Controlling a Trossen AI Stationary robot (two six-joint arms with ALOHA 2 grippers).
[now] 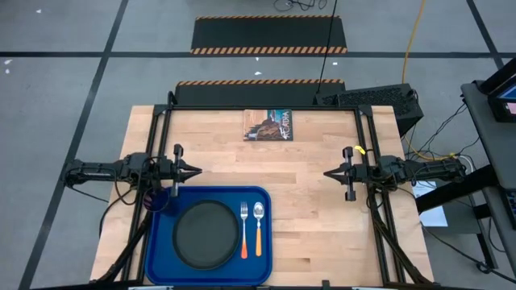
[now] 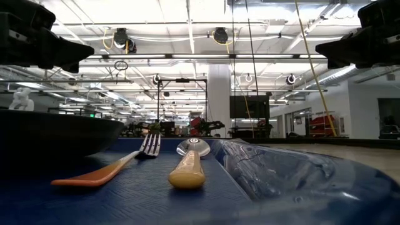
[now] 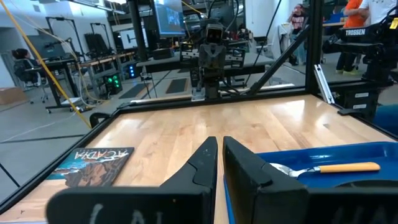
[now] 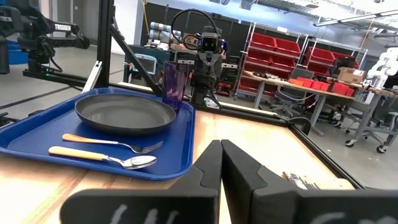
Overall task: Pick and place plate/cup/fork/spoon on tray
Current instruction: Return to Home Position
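A bright blue tray (image 1: 266, 234) sits at the near edge of the wooden counter (image 1: 314, 201), toward its left side, carrying a full place setting. The round black plate (image 1: 206, 234) lies flat in the middle of the tray, with the fork (image 1: 243, 231) just to its right and the spoon (image 1: 258, 228) beside the fork, both with orange handles pointing toward the near edge and metal ends toward the far side. The dark purple cup (image 1: 160, 200) stands upright in the tray's far left corner, close to the plate's rim. The left end effector (image 1: 193, 171) hovers over the counter just beyond the tray's far edge, near the cup, its fingers clenched together on nothing. The right end effector (image 1: 329, 173) hangs over bare counter well to the right of the tray, likewise clenched and empty, pointing toward its counterpart. A printed booklet (image 1: 268, 125) lies flat near the counter's far edge.
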